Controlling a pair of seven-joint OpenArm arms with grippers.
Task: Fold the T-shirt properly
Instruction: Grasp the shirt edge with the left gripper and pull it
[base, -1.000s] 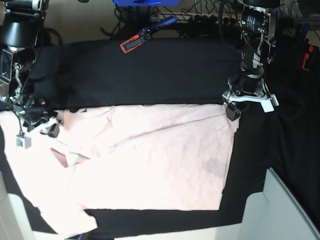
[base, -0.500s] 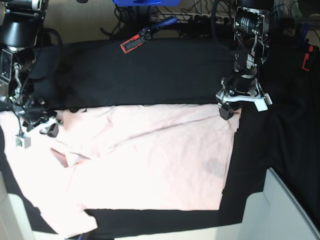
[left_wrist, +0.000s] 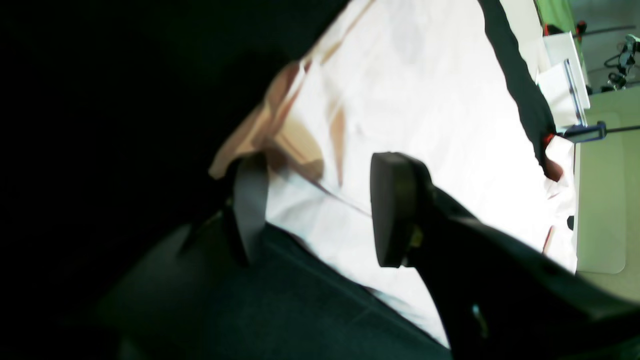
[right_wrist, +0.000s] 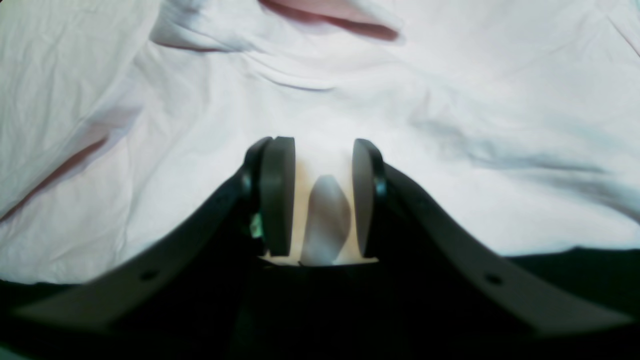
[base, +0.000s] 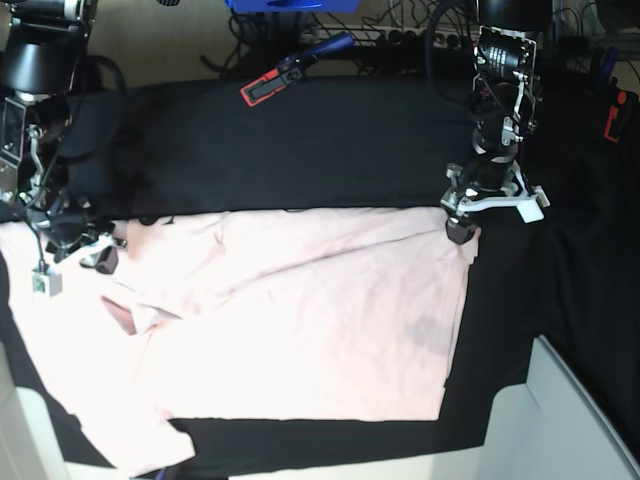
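**Base view: corner pinch pending on the far edge**

Pale pink T-shirt (base: 300, 310) spread plain side up across the near half of the black table cloth (base: 300, 150), one sleeve trailing off toward the near left corner, creases running diagonally through the body.

Left gripper (base: 462, 222) down at the far right corner of the shirt. Seen from the left wrist: claw (left_wrist: 315, 205) spread wide, with that corner lying between the two fingers and nothing pinched yet.

Right gripper (right_wrist: 322, 195) low over the opposite end, jaws only narrowly apart, with a pale fold showing in the gap. Cannot tell whether that fold is actually gripped.

Judged as the grasping step before a fold. To do it well:
- Sink low enough to catch every layer at the corner.
- Close squarely on the hem, not on the black cloth under it.
- Lift both ends together and keep the edge taut.

Red-and-blue clamp (base: 290, 70) at the far edge, well apart from the work.
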